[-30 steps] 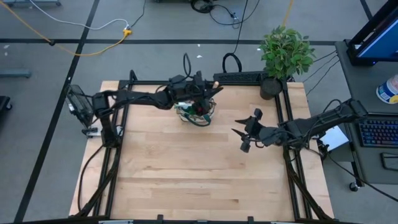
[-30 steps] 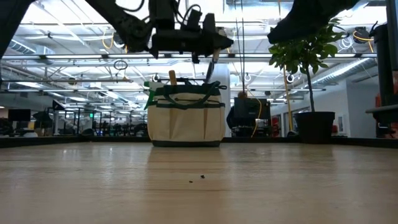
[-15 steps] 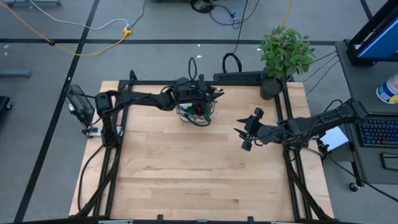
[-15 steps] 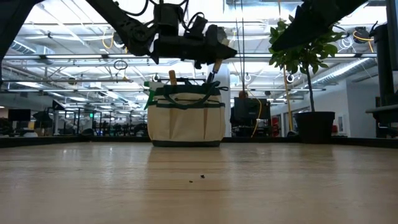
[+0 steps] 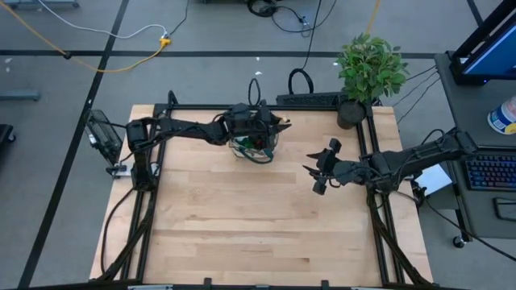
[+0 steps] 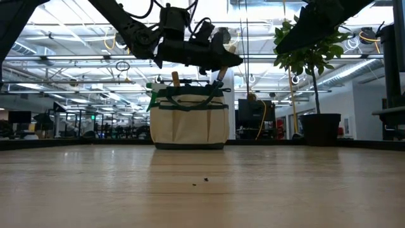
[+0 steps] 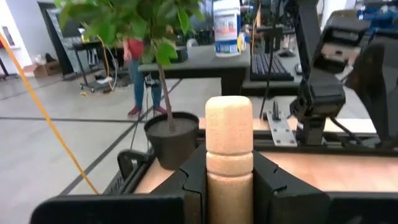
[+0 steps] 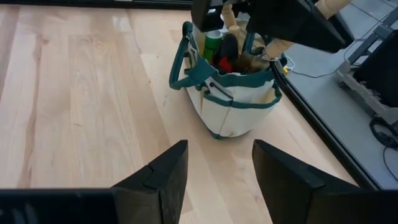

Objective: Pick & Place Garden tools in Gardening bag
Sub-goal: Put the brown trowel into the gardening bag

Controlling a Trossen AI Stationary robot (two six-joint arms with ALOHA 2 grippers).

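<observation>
left wrist view: left pincer (image 7: 229, 180) clamps wooden handle (image 7: 229, 146) (over bag (image 6: 189, 120)).

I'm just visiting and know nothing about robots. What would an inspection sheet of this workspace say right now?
Surface: wooden table, mostly bare, with a few tiny dark specks.
Job's things: gardening bag upright near the far edge, tools inside; wooden-handled tool held over it.
Clutter: nothing seen on the table besides the specks.
Grippers: left gripper above the bag, shut on the wooden handle; right gripper open, empty, hanging apart to the bag's right.
Cables: black cables and a yellow one on the floor beyond the table.
Surroundings: potted plant at the far right corner; keyboard on a side desk.
</observation>
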